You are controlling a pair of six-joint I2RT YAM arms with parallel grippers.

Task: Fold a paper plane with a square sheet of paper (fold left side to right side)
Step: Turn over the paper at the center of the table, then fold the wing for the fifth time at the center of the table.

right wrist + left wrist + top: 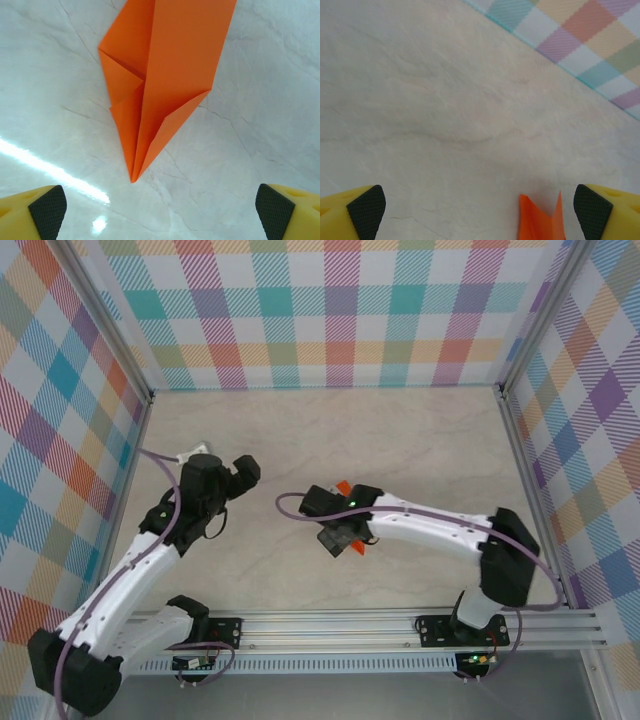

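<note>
Paper plane [165, 85] lay flat on counter [280, 100], R arm [430, 525] covering most from above. L jaws & R jaws were wide open, empty.

Left tool [479, 210] and right tool [160, 210] both wide open, arms elbow-bent, wrists toward the middle.

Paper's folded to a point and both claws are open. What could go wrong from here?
1. The plane lies loose on the smooth table with nothing pinning it. A push from the right claw may slide it rather than crease it.
2. The layers on one side look uneven near the tip, so pressing now may set a crooked fold.
</note>
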